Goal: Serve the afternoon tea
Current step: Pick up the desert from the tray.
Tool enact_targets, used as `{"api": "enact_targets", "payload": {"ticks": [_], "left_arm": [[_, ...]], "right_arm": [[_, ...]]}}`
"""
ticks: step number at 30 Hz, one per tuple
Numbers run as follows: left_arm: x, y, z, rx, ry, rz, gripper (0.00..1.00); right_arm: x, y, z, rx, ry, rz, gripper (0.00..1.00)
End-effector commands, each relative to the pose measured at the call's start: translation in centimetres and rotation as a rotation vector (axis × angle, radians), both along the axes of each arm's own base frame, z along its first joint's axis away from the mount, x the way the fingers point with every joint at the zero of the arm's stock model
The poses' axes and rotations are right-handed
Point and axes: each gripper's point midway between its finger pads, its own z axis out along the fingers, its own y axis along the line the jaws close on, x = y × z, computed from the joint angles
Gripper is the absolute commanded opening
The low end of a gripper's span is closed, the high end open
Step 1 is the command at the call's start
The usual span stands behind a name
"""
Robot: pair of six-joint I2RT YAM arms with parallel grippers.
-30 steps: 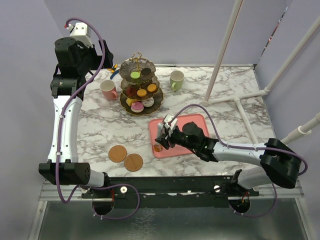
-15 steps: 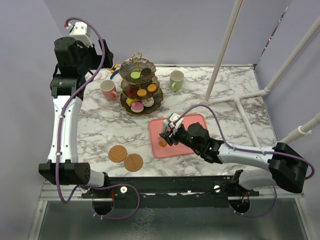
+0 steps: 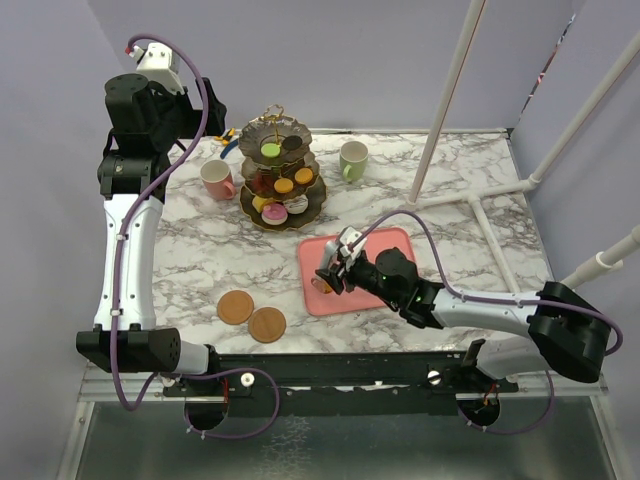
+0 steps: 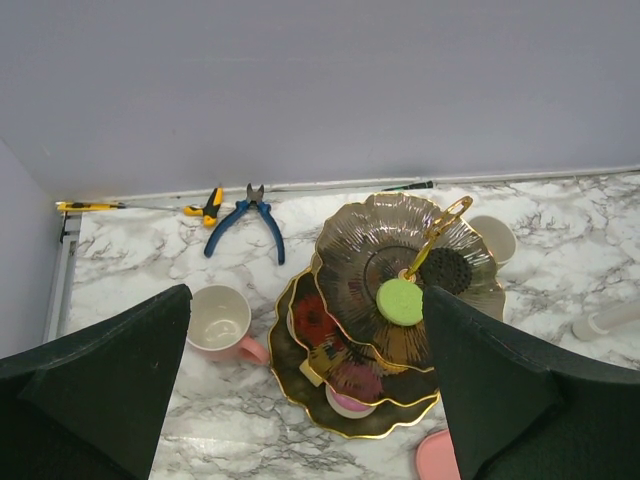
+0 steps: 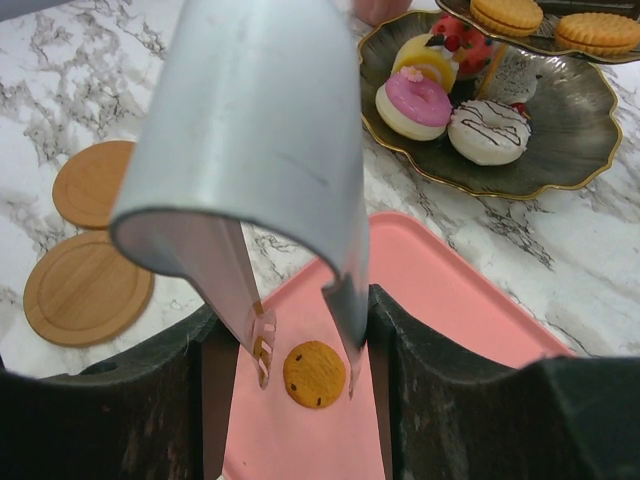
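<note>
Fingers [image 5: 345, 310] of the right pincer [image 5: 306, 368] stand about half apart, holding grey tongs between their tips over the left part of the pink tray [image 5: 440, 300], just below the middle of the overhead frame. The left pincer [image 4: 305, 300] hangs high at upper left, jaws spread as wide as they go, nothing in them. Below it the three-tier stand [image 3: 283, 175] sits loaded with pastries [image 3: 271, 150], with the pink mug [image 3: 216, 178] to its left and the pale-green mug [image 3: 352, 159] to its right. Two round coasters [image 3: 236, 306] lie bare, touching each other, left of the tray.
</note>
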Motion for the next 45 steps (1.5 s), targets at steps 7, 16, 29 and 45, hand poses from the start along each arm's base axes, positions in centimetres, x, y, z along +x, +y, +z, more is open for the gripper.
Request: {"api": "enact_targets", "payload": {"ticks": [7, 16, 29, 45], "left_arm": [[-1.2, -0.1, 2.1, 0.012, -0.046, -0.018, 0.99], [-1.2, -0.3, 2.3, 0.003, -0.048, -0.027, 0.99], [-1.3, -0.4, 2.6, -0.002, -0.054, -0.031, 0.99], [-1.5, 0.1, 2.6, 0.028, -0.061, -0.011, 0.99]], "right_arm": [[0.8, 0.3, -0.1, 0.034, -0.040, -0.034, 0.52], [0.5, 0.0, -1.1, 0.031, -0.021, -0.033, 0.53], [0.7, -0.5, -2.7, 0.010, 0.001, -0.064, 0.55], [0.1, -1.1, -4.5, -0.005, 0.054, -0.071, 0.38]]}}
